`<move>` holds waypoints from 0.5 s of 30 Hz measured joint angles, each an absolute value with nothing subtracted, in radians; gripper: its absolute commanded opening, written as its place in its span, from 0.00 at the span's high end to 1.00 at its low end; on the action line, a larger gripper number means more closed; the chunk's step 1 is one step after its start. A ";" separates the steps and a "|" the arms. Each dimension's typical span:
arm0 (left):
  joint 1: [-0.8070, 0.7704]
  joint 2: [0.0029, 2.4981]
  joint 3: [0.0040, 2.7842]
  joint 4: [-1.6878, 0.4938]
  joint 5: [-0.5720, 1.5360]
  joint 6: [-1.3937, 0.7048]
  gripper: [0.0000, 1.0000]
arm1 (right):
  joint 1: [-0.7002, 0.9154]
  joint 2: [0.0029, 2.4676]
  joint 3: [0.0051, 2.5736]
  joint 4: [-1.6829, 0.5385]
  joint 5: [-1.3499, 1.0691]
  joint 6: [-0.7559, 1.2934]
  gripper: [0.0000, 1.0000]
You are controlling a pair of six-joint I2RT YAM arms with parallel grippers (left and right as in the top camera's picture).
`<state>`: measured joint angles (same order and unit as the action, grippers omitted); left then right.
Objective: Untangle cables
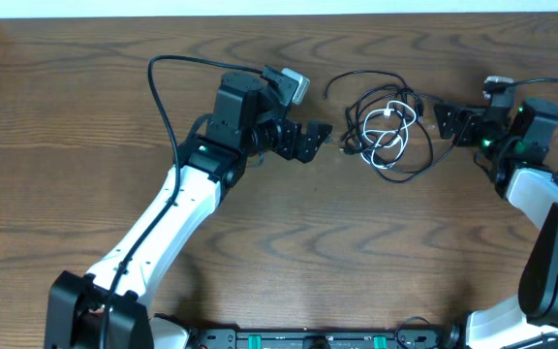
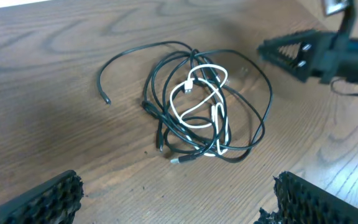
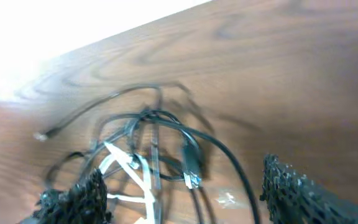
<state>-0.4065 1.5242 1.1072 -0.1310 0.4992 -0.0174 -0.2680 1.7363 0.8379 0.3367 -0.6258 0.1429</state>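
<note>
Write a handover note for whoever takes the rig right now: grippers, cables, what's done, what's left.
Left gripper: open, empty, just left of the cables.
Right gripper: open, at their right edge; no grip visible.
Cables: one tangle between the grippers, white cable wound into the rest.
Done: nothing separated yet.
To do: pull each cable free and lay it apart.

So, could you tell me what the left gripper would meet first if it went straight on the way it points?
The left gripper, open, points at the tangle of cables; its near black loops come first, provided it travels low enough, which is hard to judge.
</note>
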 measured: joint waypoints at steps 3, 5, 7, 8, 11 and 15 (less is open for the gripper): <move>-0.406 1.532 1.107 -0.131 0.500 -0.017 0.03 | -0.312 1.708 0.838 0.351 -0.654 0.197 0.21; -0.406 1.532 1.107 -0.130 0.500 -0.017 0.02 | -0.340 1.690 0.838 0.340 -0.639 0.214 0.20; -0.406 1.532 1.107 -0.130 0.500 -0.017 0.03 | -0.378 1.672 0.838 0.313 -0.596 0.227 0.19; -0.406 1.532 1.107 -0.130 0.499 -0.017 0.02 | -0.398 1.667 0.839 0.291 -0.564 0.226 0.19; -0.406 1.532 1.107 -0.129 0.499 -0.017 0.02 | -0.435 1.666 0.844 0.191 -0.453 0.197 0.18; -0.406 1.532 1.107 -0.128 0.500 -0.017 0.02 | -0.438 1.665 0.842 0.065 -0.332 0.101 0.18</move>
